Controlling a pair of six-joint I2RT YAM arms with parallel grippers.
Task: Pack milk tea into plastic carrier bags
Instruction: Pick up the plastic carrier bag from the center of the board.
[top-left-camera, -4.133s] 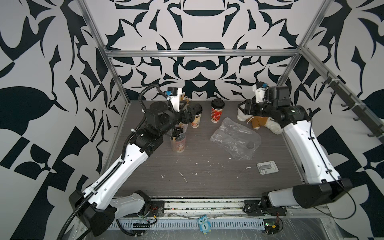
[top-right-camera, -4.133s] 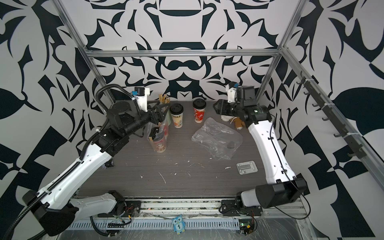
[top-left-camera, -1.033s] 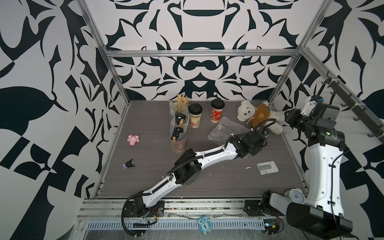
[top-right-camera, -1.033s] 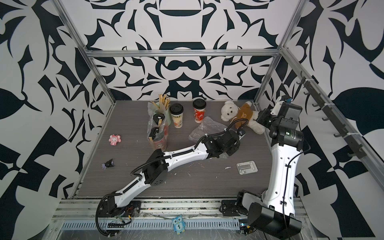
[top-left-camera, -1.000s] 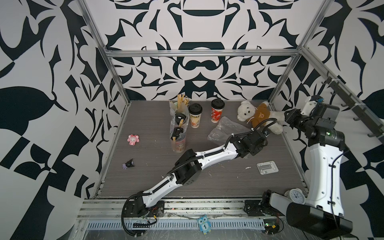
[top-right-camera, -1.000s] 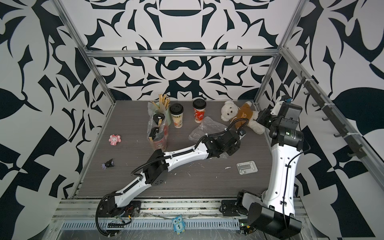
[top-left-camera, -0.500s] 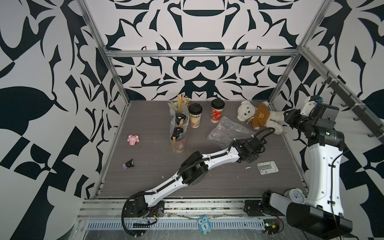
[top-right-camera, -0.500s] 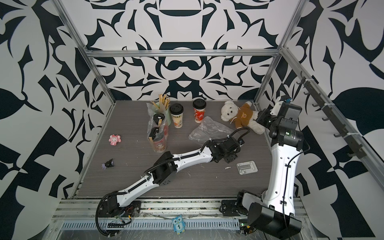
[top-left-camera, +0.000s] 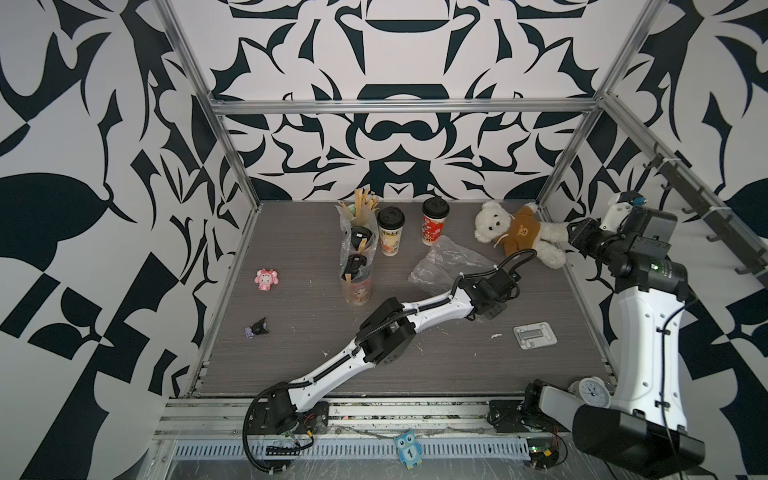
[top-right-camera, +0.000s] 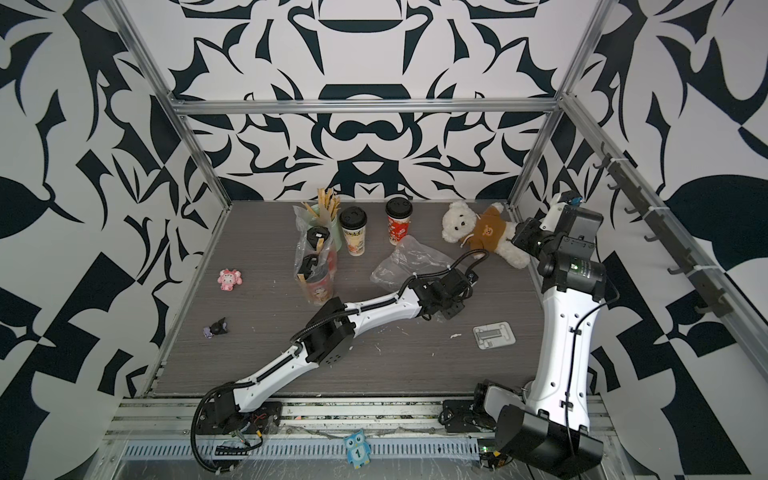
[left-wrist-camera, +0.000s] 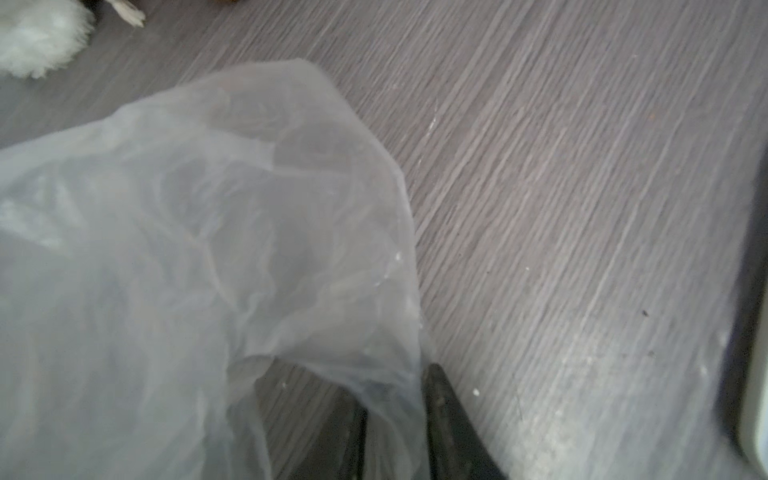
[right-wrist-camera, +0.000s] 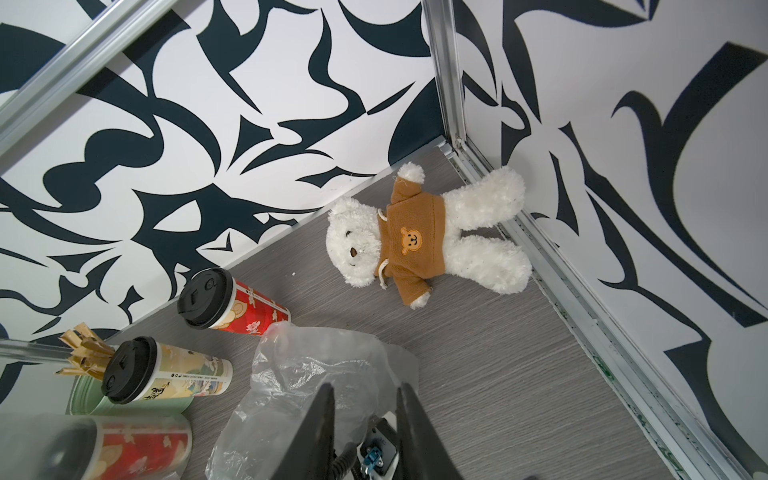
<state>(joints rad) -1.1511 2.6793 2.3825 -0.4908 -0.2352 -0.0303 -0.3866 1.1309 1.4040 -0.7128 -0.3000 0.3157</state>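
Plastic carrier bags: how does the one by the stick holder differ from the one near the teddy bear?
The filled bag stands upright around two lidded cups; the empty bag lies flat and crumpled. The left gripper is at the empty bag's edge; no arm touches the filled bag. Both are thin and clear.

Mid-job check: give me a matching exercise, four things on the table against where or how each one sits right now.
Things:
1. cream-yellow cup
2. empty bag
3. filled bag
4. teddy bear

States:
A. upright, two lidded cups inside
B. lying by the far corner
C. standing unbagged beside the red cup
D. crumpled on the table, its edge between the fingers of the left end effector

Pairs: 1-C, 2-D, 3-A, 4-B
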